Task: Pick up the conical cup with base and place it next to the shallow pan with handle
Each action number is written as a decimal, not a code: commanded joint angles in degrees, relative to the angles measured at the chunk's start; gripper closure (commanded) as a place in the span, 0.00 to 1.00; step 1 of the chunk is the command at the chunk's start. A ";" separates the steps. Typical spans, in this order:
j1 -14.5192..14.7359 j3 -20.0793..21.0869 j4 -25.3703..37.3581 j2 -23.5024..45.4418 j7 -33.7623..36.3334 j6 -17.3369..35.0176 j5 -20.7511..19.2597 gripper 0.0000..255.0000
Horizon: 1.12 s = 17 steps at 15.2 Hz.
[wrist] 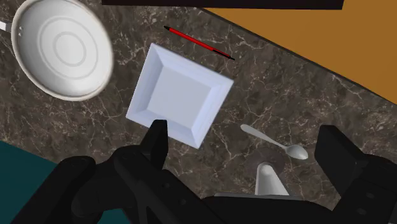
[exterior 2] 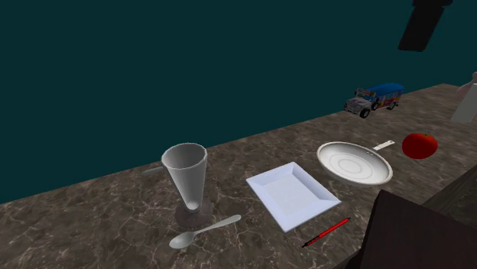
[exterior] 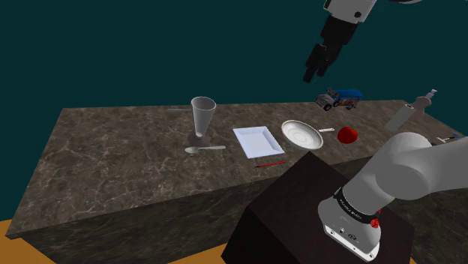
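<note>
Hanging high above the counter [exterior: 112,150], the gripper [exterior: 313,71] has its fingers parted, empty. We find the conical cup [exterior: 202,120] upright on the counter, well below, toward the shoulder view's left, spoon [exterior: 204,149] just beside it.

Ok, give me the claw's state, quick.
Claw: open, holding nothing.

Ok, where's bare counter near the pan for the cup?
Behind the pan, toward the toy truck, the counter is bare. The gap between pan and square plate is narrow, and the tomato side is crowded by the pan's handle. The widest bare stretch lies past the cup, away from the plate.
</note>
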 commanded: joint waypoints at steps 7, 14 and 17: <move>-0.07 0.27 -0.26 10.29 0.99 11.08 1.72 0.00; -0.01 0.60 3.16 24.22 1.66 22.26 3.62 0.00; 0.08 0.71 5.81 30.55 1.81 26.23 4.41 0.00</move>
